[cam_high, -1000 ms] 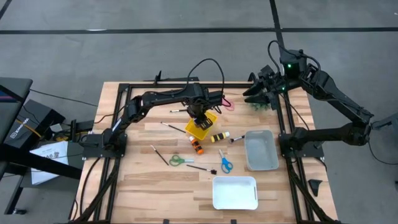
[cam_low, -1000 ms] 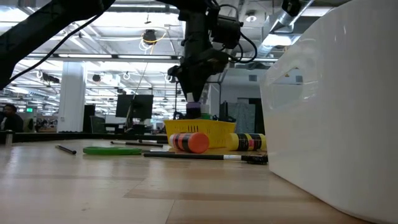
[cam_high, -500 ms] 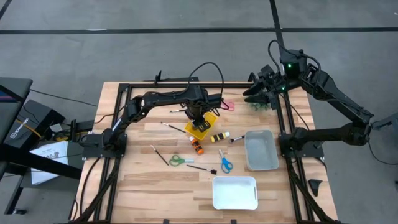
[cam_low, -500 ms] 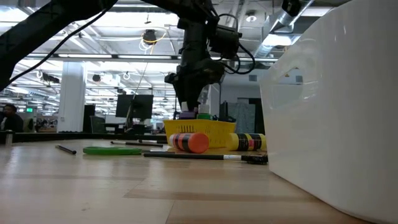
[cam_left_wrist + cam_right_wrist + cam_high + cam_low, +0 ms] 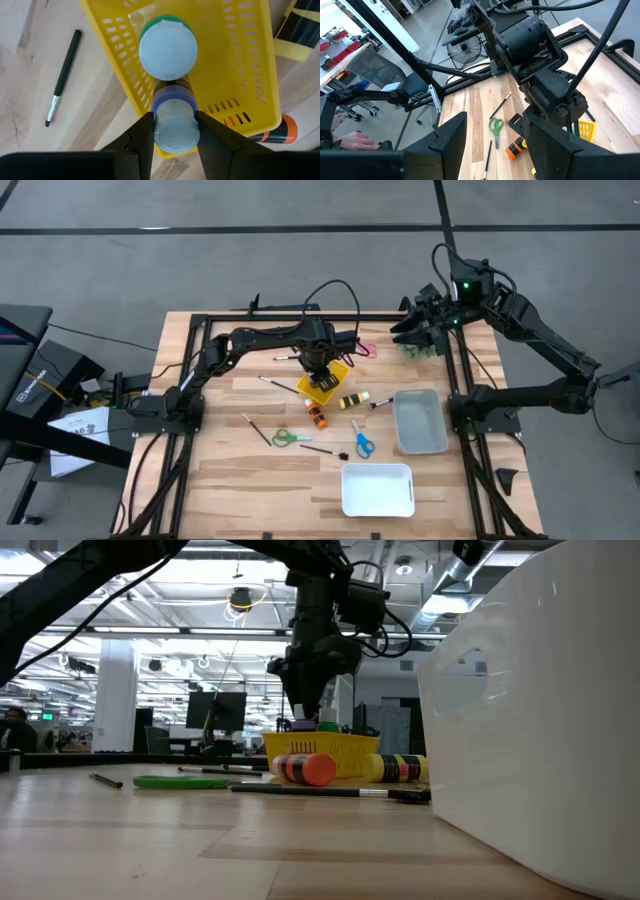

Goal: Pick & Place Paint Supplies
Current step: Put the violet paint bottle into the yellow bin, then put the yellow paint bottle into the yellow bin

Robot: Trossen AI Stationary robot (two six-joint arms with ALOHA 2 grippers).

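The purple paint bottle stands upright in the yellow basket, touching a green paint bottle beside it, near the centre of the high view. The left tool flanks the purple bottle's cap, its fingers at the cap's sides; whether they still press it I cannot tell. An orange paint bottle lies just below the basket on the table. The right tool waits open at the upper right.
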